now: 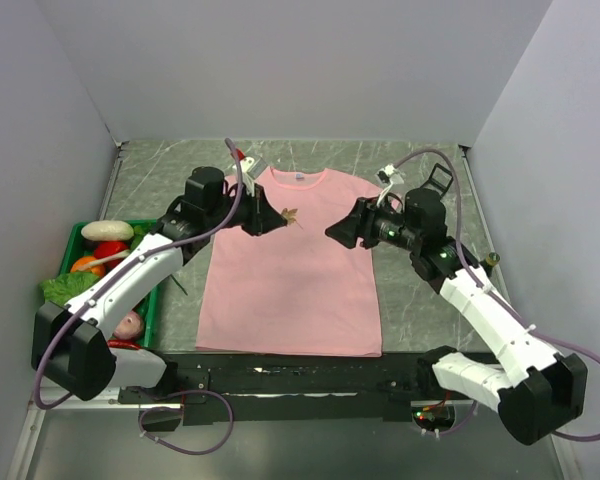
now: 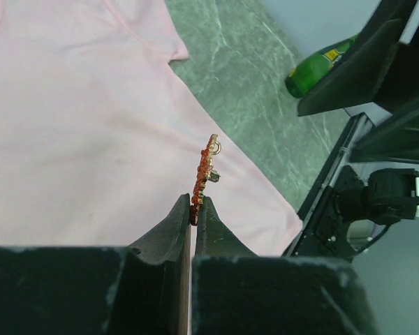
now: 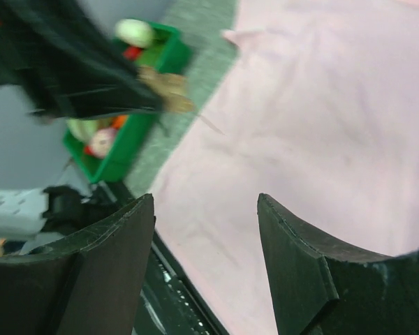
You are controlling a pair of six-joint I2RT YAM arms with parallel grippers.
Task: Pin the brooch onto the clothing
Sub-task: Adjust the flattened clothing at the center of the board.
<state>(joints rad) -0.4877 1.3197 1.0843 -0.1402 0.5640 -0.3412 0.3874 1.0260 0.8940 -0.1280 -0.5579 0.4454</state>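
The clothing (image 1: 290,280) is a light pink T-shirt lying flat on the table, also filling the left wrist view (image 2: 84,125) and the right wrist view (image 3: 321,125). My left gripper (image 1: 276,220) hovers over its upper chest, shut on the brooch (image 1: 290,215). In the left wrist view the brooch (image 2: 204,174) is a small orange-red jagged pin standing edge-on out of the fingertips (image 2: 185,213). My right gripper (image 1: 332,232) faces it from the right, a short gap away, open and empty (image 3: 206,202). From the right wrist the brooch (image 3: 169,87) shows blurred at the left gripper's tip.
A green basket (image 1: 75,240) of toy vegetables and fruit stands at the table's left edge. A green bottle (image 2: 320,66) stands on the marbled table to the right of the shirt. Grey walls enclose the back and sides.
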